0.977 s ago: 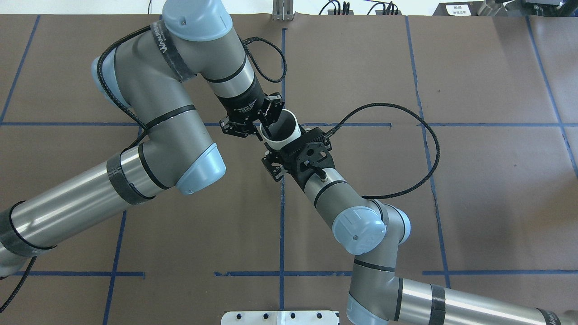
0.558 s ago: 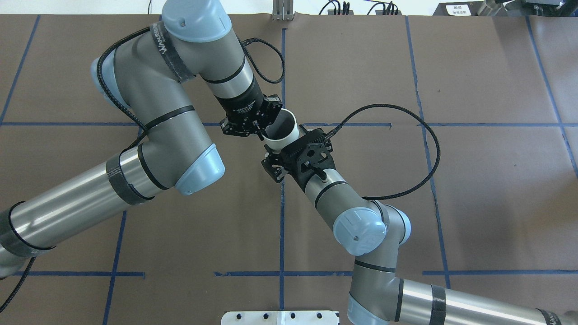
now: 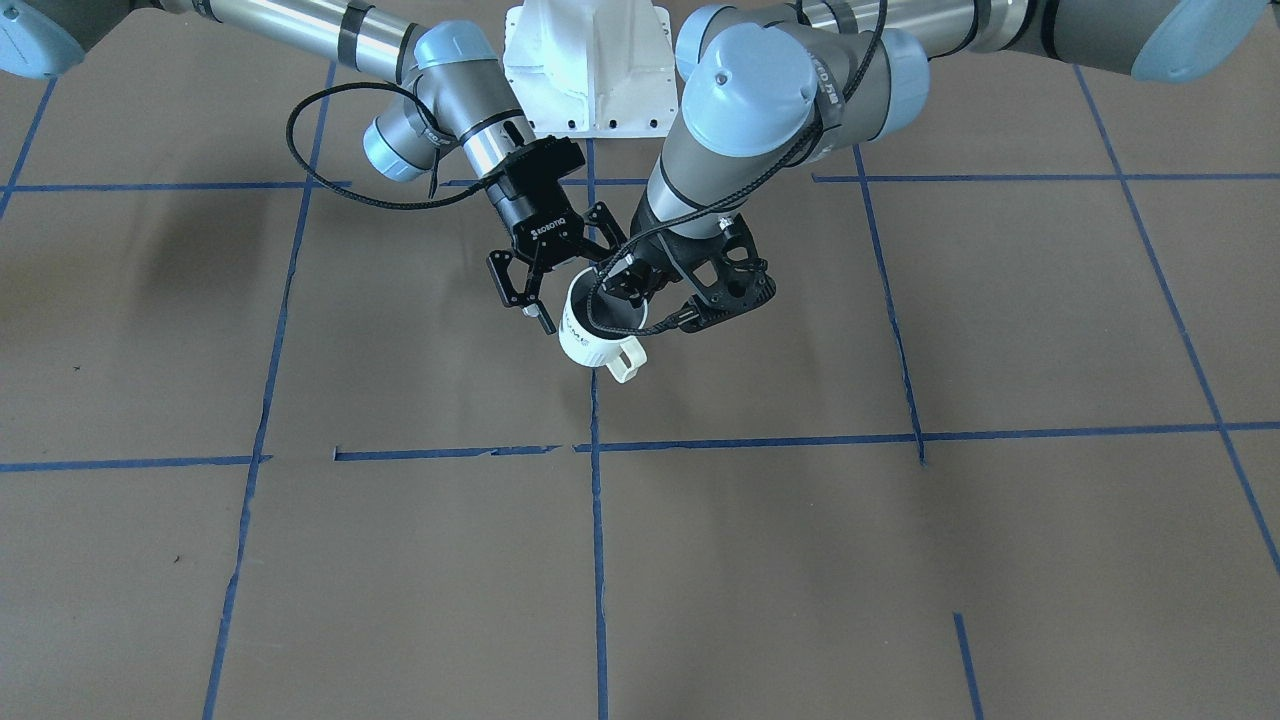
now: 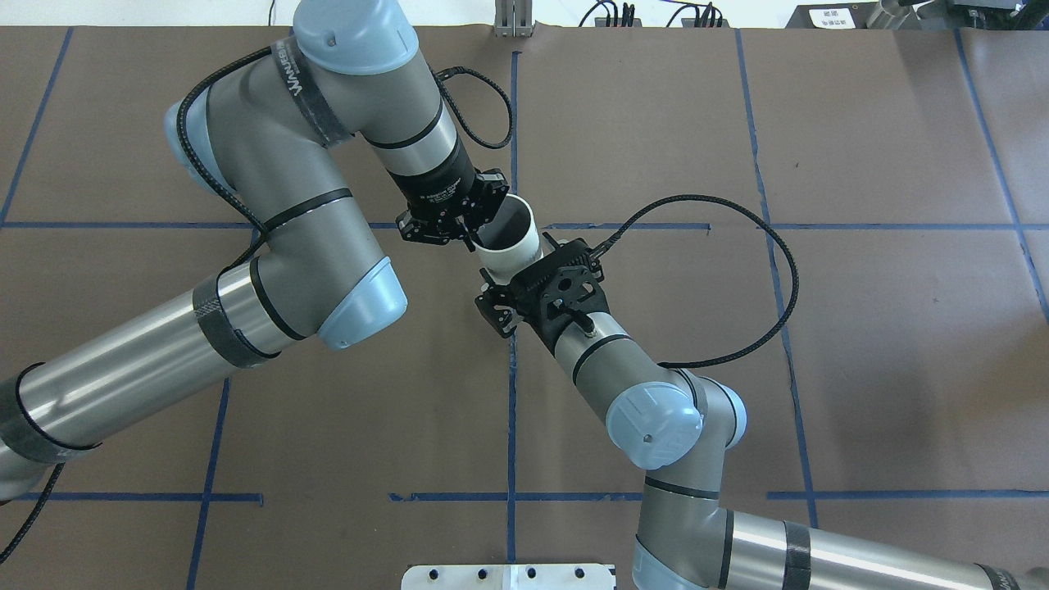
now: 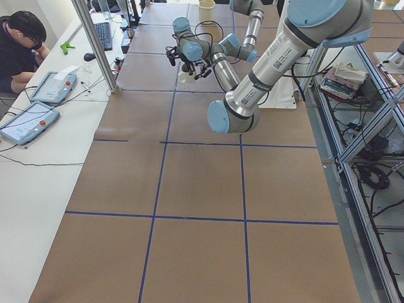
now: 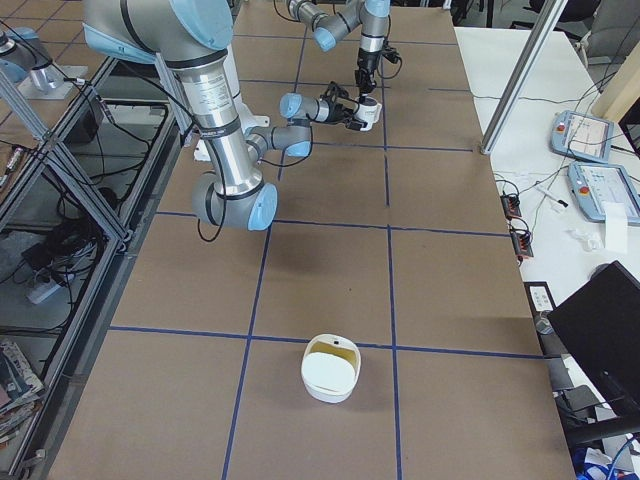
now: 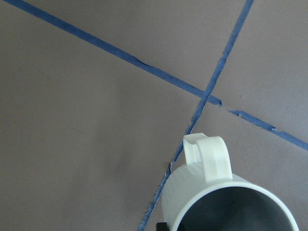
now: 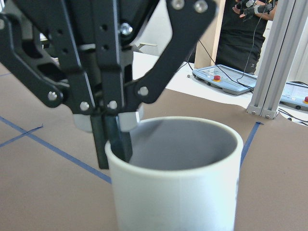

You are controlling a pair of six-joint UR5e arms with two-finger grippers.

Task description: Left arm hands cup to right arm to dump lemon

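Overhead exterior: left pincer point(image 4: 478, 236) clamps the rim of the cup point(image 4: 518, 248), one finger inside; right pincer point(image 4: 518, 274) gapes wide, cup between its fingers.

Cup point(image 7: 180, 192) runs off the left wrist view's bottom edge, and the right wrist view loses its base too. From overhead its inside is just dark, contents unreadable.

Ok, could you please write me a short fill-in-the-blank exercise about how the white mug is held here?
1. The left gripper pinches the white mug with a loop handle by its ____.
2. The mug's mouth faces ____.
3. The thin tape lines on the brown table are ____.
Missing words: rim; up; blue.
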